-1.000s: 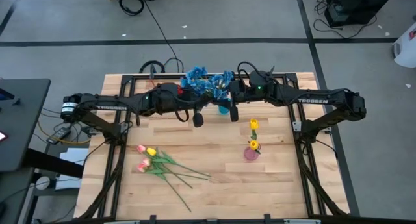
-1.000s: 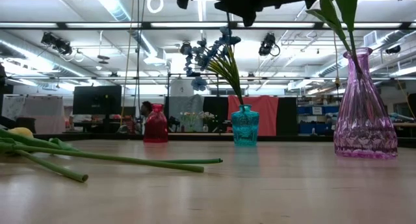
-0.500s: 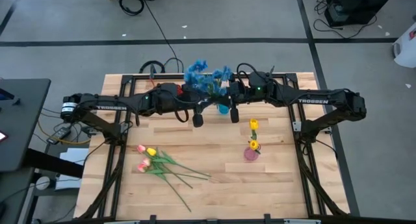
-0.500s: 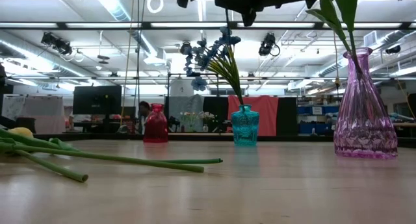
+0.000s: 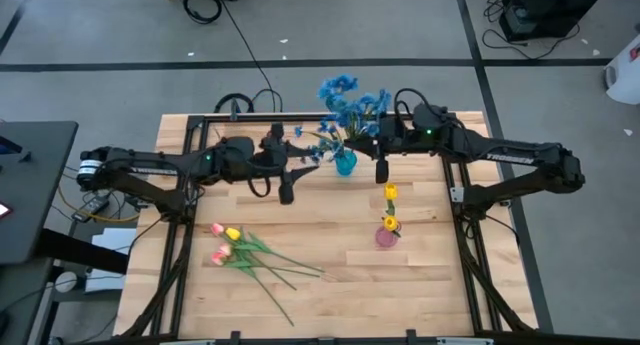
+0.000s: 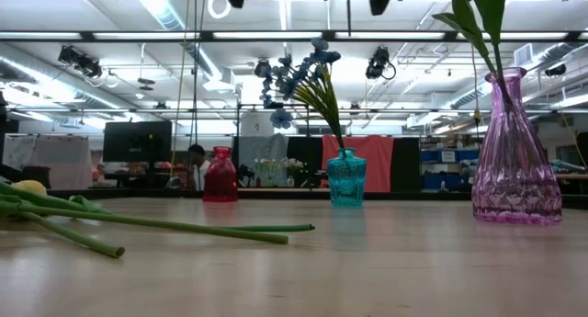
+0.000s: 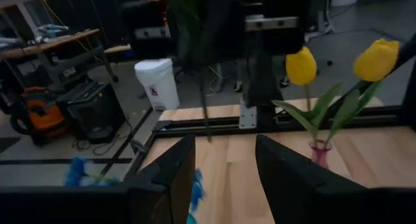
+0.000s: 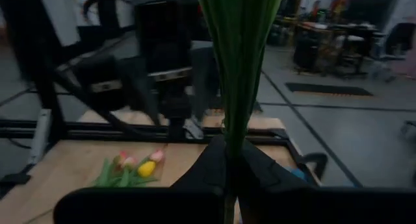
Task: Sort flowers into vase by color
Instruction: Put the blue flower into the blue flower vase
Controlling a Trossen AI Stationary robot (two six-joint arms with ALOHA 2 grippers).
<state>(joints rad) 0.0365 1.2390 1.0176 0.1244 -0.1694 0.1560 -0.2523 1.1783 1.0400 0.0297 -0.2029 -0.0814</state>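
My right gripper (image 5: pixel 374 137) is shut on a spray of blue flowers (image 5: pixel 350 97), held high just beyond the teal vase (image 5: pixel 345 165). Another blue spray (image 6: pixel 299 76) stands with its stems in that vase (image 6: pixel 346 177). My left gripper (image 5: pixel 312 157) is open, left of the vase, with nothing between its fingers (image 7: pixel 224 185). Two yellow tulips (image 5: pixel 390 207) stand in the pink vase (image 6: pixel 514 156). Pink and yellow tulips (image 5: pixel 228 243) lie flat on the table at the near left. A red vase (image 6: pixel 220 175) stands at the far side. My right gripper pinches the spray's bunched green stems (image 8: pixel 231 143) between its two fingers. The fingers come level from the table's right side and lie across the stems. The stems (image 8: pixel 240 55) rise upright out of the hold, and the spray is lifted clear of the table.
A black frame (image 5: pixel 200 125) runs round the table's edges. The lying tulips' long stems (image 5: pixel 285 275) reach toward the table's middle. Bare wood lies between the two vases and the near edge.
My left gripper has opened, let go of the blue spray and drawn back toward the table's left edge. My right gripper has shut on the stems and carried the spray toward the table's right and far edge; its blossoms now stand beyond the teal vase.
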